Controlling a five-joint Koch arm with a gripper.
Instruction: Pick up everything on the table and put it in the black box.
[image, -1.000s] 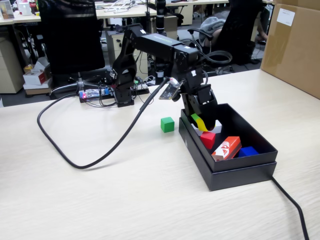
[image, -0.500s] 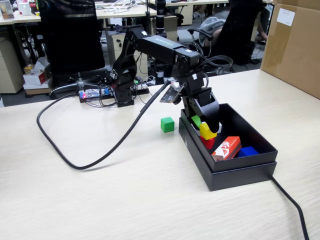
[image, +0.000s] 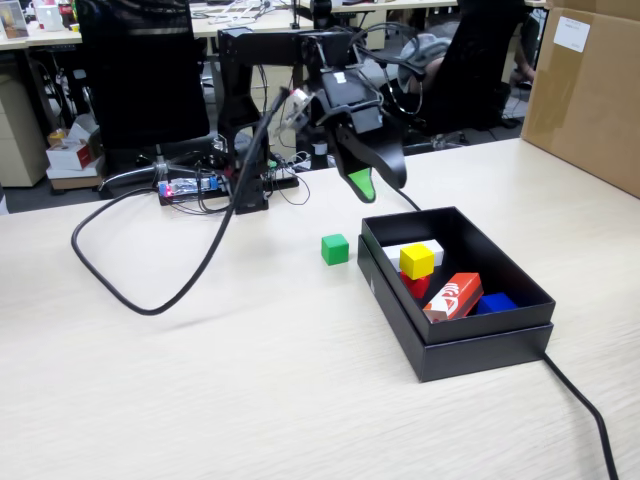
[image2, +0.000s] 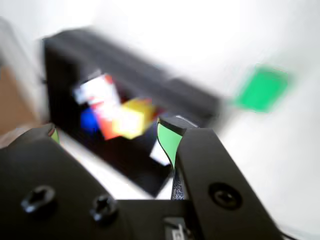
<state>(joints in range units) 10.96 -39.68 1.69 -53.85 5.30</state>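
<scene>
yellow cube (image: 417, 260) now dropped in black box (image: 500, 335); gripper (image: 372, 182) lifted, open, empty. i go for green cube (image: 335, 249) next.

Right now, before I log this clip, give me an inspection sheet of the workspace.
Surface: pale wood-grain table, bare in front.
Job's things: green cube on the table beside the black box; yellow cube and red cube inside the box.
Clutter: white block, orange-red carton and a blue piece in the box.
Grippers: claw open, empty, raised above the box's far end.
Cables: thick black cable looping over the table; another behind the box.
Surroundings: brown cardboard carton, office chairs, desks.
</scene>
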